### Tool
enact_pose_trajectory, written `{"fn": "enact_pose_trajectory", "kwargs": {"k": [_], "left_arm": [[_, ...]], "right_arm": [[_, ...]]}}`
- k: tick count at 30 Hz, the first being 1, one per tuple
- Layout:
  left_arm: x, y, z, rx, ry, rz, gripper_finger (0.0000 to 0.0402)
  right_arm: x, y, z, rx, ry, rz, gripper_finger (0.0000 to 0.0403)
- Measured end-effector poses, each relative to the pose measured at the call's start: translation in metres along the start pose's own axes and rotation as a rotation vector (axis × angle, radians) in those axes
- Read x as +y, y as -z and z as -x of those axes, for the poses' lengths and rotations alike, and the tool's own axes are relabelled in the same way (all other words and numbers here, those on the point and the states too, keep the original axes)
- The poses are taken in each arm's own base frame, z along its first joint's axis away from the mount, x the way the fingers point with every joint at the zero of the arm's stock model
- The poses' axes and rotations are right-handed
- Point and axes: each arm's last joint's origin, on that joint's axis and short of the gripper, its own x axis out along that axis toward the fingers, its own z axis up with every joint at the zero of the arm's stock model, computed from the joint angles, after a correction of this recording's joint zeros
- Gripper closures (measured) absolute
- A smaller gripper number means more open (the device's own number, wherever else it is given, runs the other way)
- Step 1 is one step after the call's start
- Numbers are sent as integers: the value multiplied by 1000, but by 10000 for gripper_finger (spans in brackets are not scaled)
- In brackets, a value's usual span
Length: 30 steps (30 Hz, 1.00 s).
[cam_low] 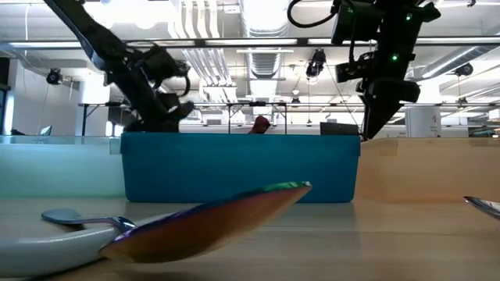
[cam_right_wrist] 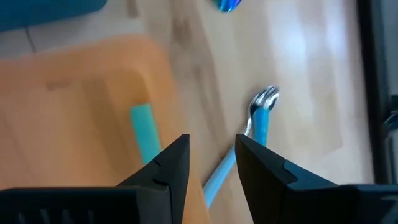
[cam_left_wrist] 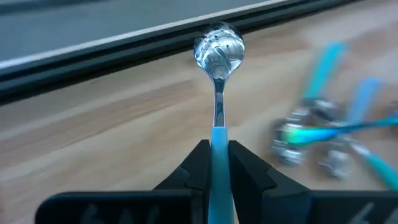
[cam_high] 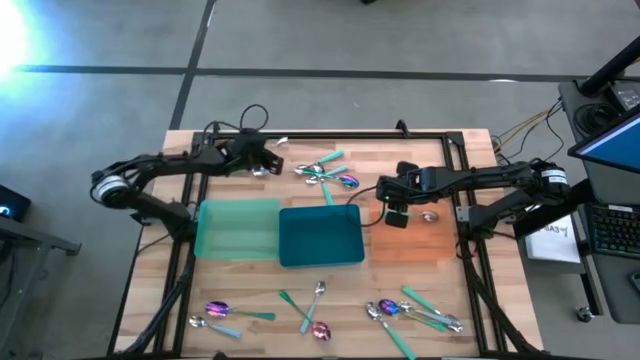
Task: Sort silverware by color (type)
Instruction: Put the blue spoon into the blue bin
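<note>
My left gripper (cam_high: 262,160) is over the table's far left and is shut on a teal-handled spoon (cam_left_wrist: 217,74), whose silver bowl sticks out past the fingertips. A pile of silverware (cam_high: 325,172) lies on the wood at the far middle, also blurred in the left wrist view (cam_left_wrist: 329,134). My right gripper (cam_right_wrist: 211,149) hangs open above the far edge of the orange tray (cam_high: 415,245). Below it, a teal-handled spoon (cam_right_wrist: 261,118) lies on the wood. A teal handle (cam_right_wrist: 144,134) lies in the orange tray. My left gripper pinches the spoon's teal handle (cam_left_wrist: 219,146) between its two fingers. The fingers lie along the spoon and slant down toward the table's far side. The silver neck and bowl (cam_left_wrist: 217,46) reach out ahead of the fingertips, above the wood.
A green tray (cam_high: 238,228) and a teal tray (cam_high: 320,240) stand side by side left of the orange one. More spoons lie along the near edge at left (cam_high: 225,312), middle (cam_high: 312,305) and right (cam_high: 415,310). A black rail (cam_high: 350,135) borders the far side.
</note>
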Motion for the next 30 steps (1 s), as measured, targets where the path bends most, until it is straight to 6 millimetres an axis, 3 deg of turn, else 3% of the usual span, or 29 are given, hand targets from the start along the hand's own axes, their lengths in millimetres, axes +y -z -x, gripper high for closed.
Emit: {"fn": "enact_pose_trajectory", "kwargs": {"k": [5,14,20,30], "left_arm": [[-35,-2,23,-118,170,-62,380],[-94,3,54,-387,491,-194,380],[-111,17,59,-503,612,-239,380],[-123,39,77,-701,726,-397,380]], "right_arm": [[0,-18,1,-178,18,-61,284],[-3,-60,20,-657,-60,-217,284],[-1,-77,36,-954,-247,-206,284],[-2,-79,42,-1178,-290,-254,284]]}}
